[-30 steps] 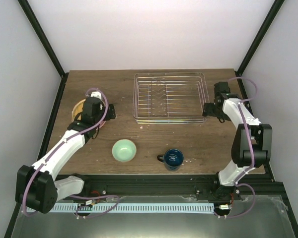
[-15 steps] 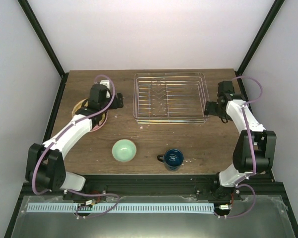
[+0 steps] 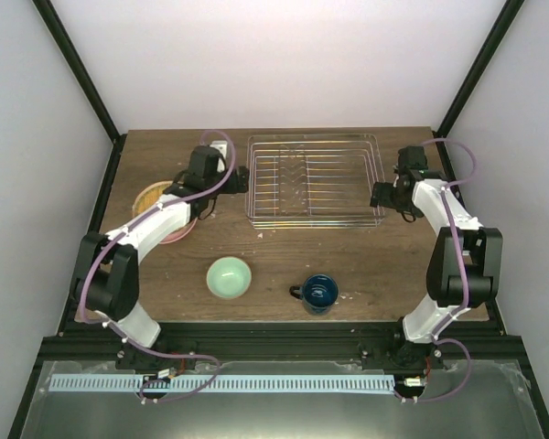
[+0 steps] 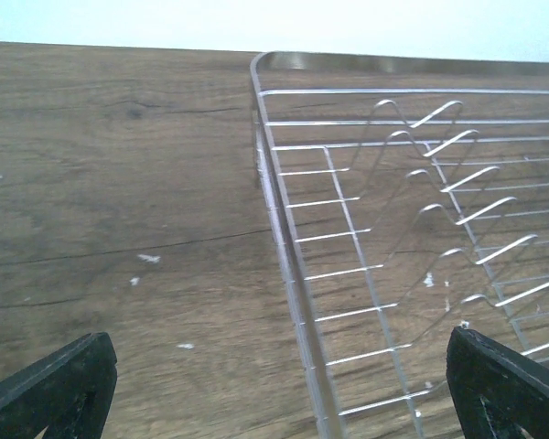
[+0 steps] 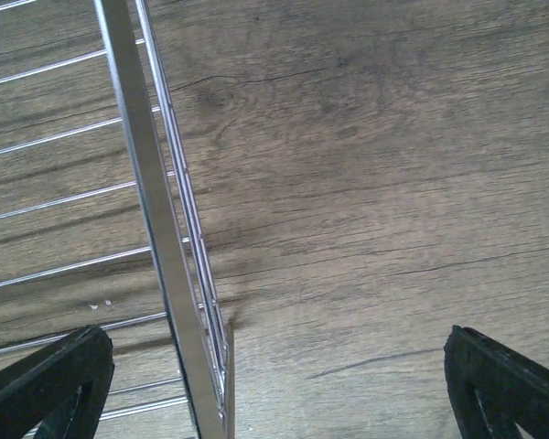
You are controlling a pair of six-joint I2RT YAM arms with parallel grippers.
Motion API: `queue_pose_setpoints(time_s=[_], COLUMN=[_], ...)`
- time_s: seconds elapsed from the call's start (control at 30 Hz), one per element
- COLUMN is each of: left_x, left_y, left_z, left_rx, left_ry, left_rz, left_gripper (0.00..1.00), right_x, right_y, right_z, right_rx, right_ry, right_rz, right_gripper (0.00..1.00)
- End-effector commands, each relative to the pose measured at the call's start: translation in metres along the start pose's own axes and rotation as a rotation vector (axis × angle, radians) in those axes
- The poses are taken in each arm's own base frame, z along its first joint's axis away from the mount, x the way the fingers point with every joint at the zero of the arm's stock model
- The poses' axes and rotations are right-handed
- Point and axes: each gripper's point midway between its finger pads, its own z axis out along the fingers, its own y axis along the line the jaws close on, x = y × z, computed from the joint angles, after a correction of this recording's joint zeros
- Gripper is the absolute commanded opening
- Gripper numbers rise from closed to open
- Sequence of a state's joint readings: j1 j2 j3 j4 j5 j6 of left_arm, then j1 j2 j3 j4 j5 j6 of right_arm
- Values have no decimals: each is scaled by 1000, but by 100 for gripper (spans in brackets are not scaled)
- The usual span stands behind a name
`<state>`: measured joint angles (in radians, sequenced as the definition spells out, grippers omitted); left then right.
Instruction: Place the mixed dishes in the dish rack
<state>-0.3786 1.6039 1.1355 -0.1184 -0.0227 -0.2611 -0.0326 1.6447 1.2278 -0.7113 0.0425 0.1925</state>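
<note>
Silver rack (image 3: 314, 180) sits at the back of the surface (image 3: 393, 265), nothing in it yet. My left fingers (image 3: 239, 178) are spread wide over its left rim and my right fingers (image 3: 381, 196) wide over its right rim, both holding nothing. I reckon I'm hovering by the rack before loading, though that's hard to call. Next it's back for the plates (image 3: 152, 197) at far left, then bowl (image 3: 229, 277) and mug (image 3: 318, 293) out front. Dark scuffed wood below, plain pale walls (image 3: 274, 64) around.

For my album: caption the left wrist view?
Open left gripper over the rim of the silver wire dish rack, brown wooden table beneath.
</note>
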Motion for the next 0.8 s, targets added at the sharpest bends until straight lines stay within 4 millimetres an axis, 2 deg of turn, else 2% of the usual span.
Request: queue_pose_setpoints(time_s=[0.0, 0.2, 0.37, 0.53, 0.77], left_x=[-6, 18, 50, 85, 110], left_y=[-25, -33, -33, -34, -56], left_z=[13, 32, 40, 40, 30], left_rx=[25, -17, -43, -95, -66], left_ry=[-8, 64, 158, 251, 313], left_rz=[29, 65, 82, 131, 180], left_gripper=[100, 100, 100, 100, 100], right_x=[-12, -7, -1, 6, 20], right_y=[7, 5, 2, -2, -6], right_z=[-4, 0, 0, -2, -10], right_rx=[-27, -15, 4, 24, 37], right_ry=[-36, -19, 1, 33, 71], right_rz=[-5, -11, -8, -13, 22], right_gripper=[100, 100, 100, 100, 100])
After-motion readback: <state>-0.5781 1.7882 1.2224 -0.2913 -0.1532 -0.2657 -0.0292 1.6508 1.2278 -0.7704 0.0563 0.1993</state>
